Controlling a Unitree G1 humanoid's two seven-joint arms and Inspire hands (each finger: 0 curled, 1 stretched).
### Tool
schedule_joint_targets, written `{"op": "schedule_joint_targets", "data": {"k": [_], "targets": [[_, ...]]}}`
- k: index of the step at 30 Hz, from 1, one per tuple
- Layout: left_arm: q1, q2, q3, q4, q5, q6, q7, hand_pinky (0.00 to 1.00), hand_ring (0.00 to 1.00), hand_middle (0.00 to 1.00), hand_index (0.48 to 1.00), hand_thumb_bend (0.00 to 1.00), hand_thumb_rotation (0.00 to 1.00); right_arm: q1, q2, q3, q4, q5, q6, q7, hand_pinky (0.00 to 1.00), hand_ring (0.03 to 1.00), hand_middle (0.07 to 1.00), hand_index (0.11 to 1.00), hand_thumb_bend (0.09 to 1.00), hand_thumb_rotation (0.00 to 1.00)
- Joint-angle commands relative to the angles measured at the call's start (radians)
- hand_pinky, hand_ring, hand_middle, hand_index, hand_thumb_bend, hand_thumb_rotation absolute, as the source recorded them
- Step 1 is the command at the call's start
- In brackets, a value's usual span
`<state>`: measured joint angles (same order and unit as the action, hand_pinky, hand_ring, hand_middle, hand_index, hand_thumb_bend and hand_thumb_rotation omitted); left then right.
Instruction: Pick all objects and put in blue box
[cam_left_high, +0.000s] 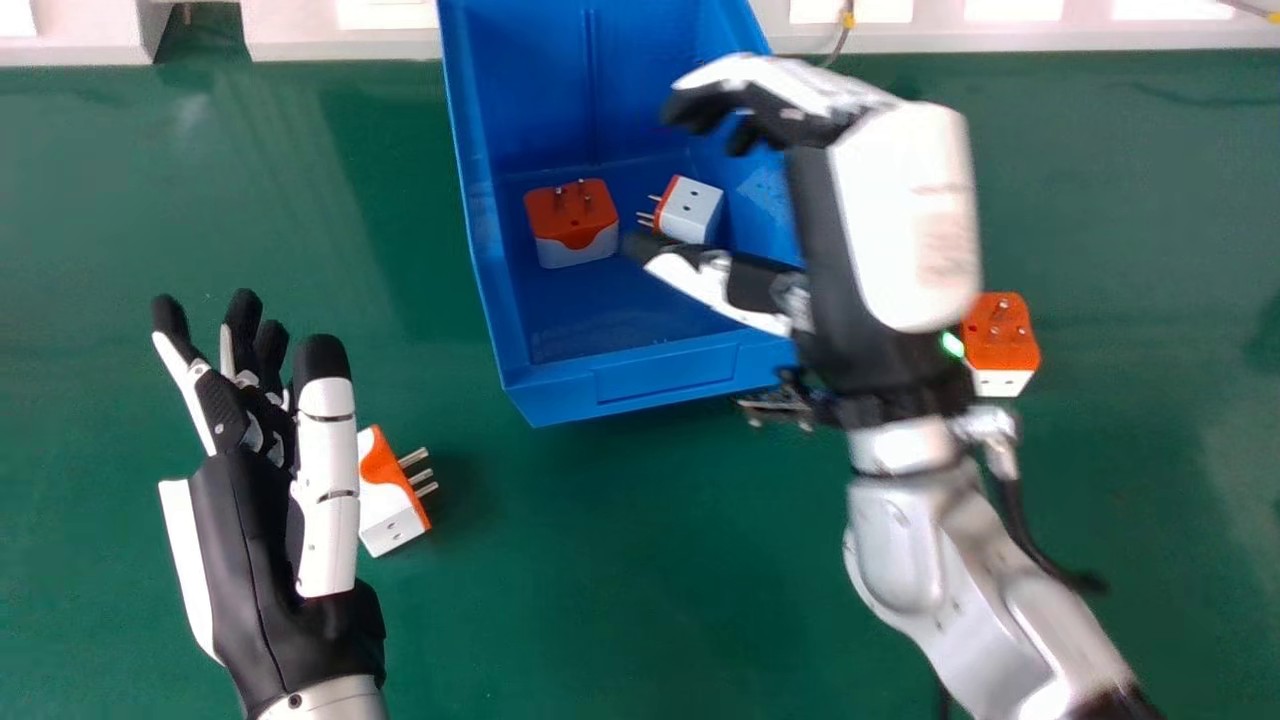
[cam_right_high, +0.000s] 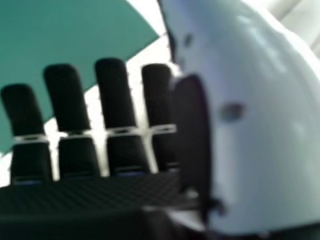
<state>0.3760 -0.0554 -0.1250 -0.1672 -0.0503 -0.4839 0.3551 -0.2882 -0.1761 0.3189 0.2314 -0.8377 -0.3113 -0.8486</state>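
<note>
Two plugs lie in the box (side by side), one plug front-left, another plug right of it.

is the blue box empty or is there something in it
Not empty: the blue box holds two orange and white plug adapters, one at the left, one at the right, both on its floor.

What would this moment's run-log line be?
right hand: partly closed over blue plastic box | in box: two orange-and-white plug adapters | on green table: more adapters
</note>
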Motion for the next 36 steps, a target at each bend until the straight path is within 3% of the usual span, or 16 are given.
{"op": "schedule_joint_targets", "data": {"k": [1,3,7,11,17,18,20,22,30,33,36], "targets": [[-0.005,-0.076,-0.012,-0.027,-0.002,-0.007,-0.004,0.94,0.97,0.98,0.973,0.56,0.70,0.040,-0.014,-0.047,-0.064,-0.007,0.021,-0.040,0.48,0.421,0.497,0.530,0.518,0.00],[-0.003,-0.077,-0.013,-0.028,0.000,-0.006,-0.006,0.94,0.98,0.98,0.974,0.56,0.70,0.076,-0.029,-0.088,-0.067,-0.002,0.038,-0.068,0.47,0.420,0.497,0.529,0.518,0.00],[-0.001,-0.080,-0.015,-0.028,-0.006,-0.006,-0.010,0.94,0.98,0.98,0.975,0.54,0.71,0.113,-0.046,-0.150,-0.046,0.043,0.044,-0.067,0.49,0.541,0.481,0.510,0.529,0.00],[0.001,-0.078,-0.015,-0.029,0.003,-0.002,-0.007,0.94,0.97,0.98,0.971,0.55,0.72,0.126,-0.057,-0.197,-0.049,0.084,0.054,-0.037,0.46,0.538,0.474,0.515,0.529,0.00],[0.004,-0.079,-0.015,-0.028,-0.005,-0.006,-0.009,0.93,0.97,0.98,0.968,0.56,0.71,0.127,-0.067,-0.220,-0.057,0.095,0.102,0.019,0.45,0.546,0.478,0.512,0.529,0.00],[0.003,-0.080,-0.015,-0.028,-0.006,-0.006,-0.009,0.94,0.97,0.98,0.968,0.56,0.71,0.126,-0.070,-0.220,-0.065,0.095,0.138,0.063,0.46,0.553,0.479,0.511,0.530,0.00],[0.002,-0.080,-0.015,-0.027,-0.008,-0.004,-0.009,0.94,0.97,0.98,0.966,0.56,0.71,0.119,-0.079,-0.215,-0.083,0.101,0.222,0.188,0.47,0.578,0.629,0.656,0.717,0.03],[0.001,-0.082,-0.015,-0.027,-0.010,-0.002,-0.008,0.93,0.97,0.98,0.965,0.57,0.71,0.103,-0.096,-0.206,-0.094,0.097,0.315,0.327,0.49,0.602,0.734,0.738,0.784,0.04],[-0.004,-0.084,-0.014,-0.026,-0.006,-0.004,-0.002,0.93,0.97,0.97,0.964,0.57,0.70,-0.018,-0.178,-0.103,-0.060,0.021,0.583,0.754,0.50,0.706,0.877,0.823,0.874,0.09],[-0.006,-0.082,-0.015,-0.025,-0.009,-0.007,-0.007,0.93,0.97,0.98,0.968,0.56,0.71,-0.056,-0.183,-0.067,-0.017,0.015,0.616,0.806,0.50,0.701,0.885,0.827,0.891,0.09],[-0.010,-0.083,-0.011,-0.024,-0.003,-0.008,-0.002,0.93,0.97,0.98,0.969,0.56,0.70,-0.081,-0.185,-0.041,0.030,0.019,0.615,0.812,0.54,0.732,0.893,0.825,0.916,0.12]]}}
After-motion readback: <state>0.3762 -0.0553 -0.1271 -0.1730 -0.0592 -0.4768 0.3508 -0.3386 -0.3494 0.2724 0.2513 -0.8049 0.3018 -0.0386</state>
